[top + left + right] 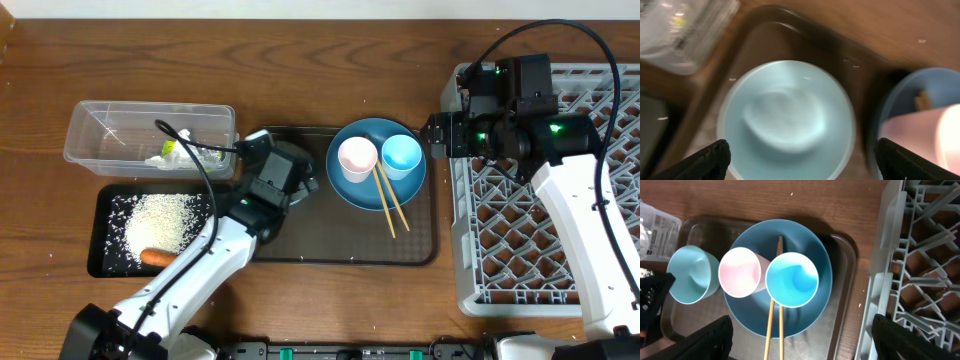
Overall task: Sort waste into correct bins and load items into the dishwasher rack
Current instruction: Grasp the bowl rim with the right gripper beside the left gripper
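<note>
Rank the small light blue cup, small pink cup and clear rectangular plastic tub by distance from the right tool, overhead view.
1. The small light blue cup, on the large round blue plate, just left of the right tool.
2. The small pink cup, beside it, further left.
3. The clear rectangular plastic tub, far left.

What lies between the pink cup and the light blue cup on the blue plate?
The wooden chopsticks lie on the blue plate with their ends in the gap between pink cup and light blue cup, seen in the overhead view.
</note>
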{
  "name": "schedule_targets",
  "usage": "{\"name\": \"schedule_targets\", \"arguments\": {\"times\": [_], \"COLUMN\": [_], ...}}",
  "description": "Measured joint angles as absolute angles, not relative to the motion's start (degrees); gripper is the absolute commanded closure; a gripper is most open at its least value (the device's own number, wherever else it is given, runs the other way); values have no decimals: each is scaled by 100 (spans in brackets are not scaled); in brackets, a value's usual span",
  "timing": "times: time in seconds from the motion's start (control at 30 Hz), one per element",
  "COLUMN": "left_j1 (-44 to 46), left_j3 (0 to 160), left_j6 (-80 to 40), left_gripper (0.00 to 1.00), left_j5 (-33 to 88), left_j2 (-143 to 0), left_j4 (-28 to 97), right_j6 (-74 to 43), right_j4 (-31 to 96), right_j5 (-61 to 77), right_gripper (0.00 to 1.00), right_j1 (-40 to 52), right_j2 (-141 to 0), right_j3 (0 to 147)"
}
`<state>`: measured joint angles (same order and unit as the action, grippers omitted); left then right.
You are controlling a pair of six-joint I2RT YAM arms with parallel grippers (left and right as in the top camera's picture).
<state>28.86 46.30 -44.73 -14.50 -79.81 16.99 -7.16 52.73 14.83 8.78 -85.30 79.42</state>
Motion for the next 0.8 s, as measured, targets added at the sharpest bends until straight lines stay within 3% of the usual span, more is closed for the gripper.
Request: {"name": "schedule_targets", "arguments": {"times": [0.07, 0.17, 0.33, 0.43, 0.63, 0.8], "left_j1": [2716, 2477, 2366, 2368, 2366, 2368], "left_j3": [4630, 4630, 4630, 4630, 4606, 4528], "left_j6": [-4482, -4512, -4499, -4515, -4595, -4654], "left_gripper": [7, 16, 21, 36, 53, 81], "left_j5": [-1457, -1450, -1308, -1190, -1109, -1059], "left_j2": [-7981, -7981, -7981, -8036, -8637, -8892], "left_j4": [1861, 2084, 2320, 2316, 2290, 2270], "right_j6": [-716, -716, -716, -716, -716, -716], "right_j4": [5271, 5273, 5273, 5273, 5280, 5288], "right_j5": [1472, 1470, 1459, 1455, 1452, 1452], "right_gripper": [11, 11, 11, 11, 11, 11], "right_j1": [878, 875, 878, 878, 875, 875], "right_j2": [-8530, -8530, -8536, -8536, -8538, -8538], "right_j3": [7942, 7942, 7942, 7942, 7942, 7942]}}
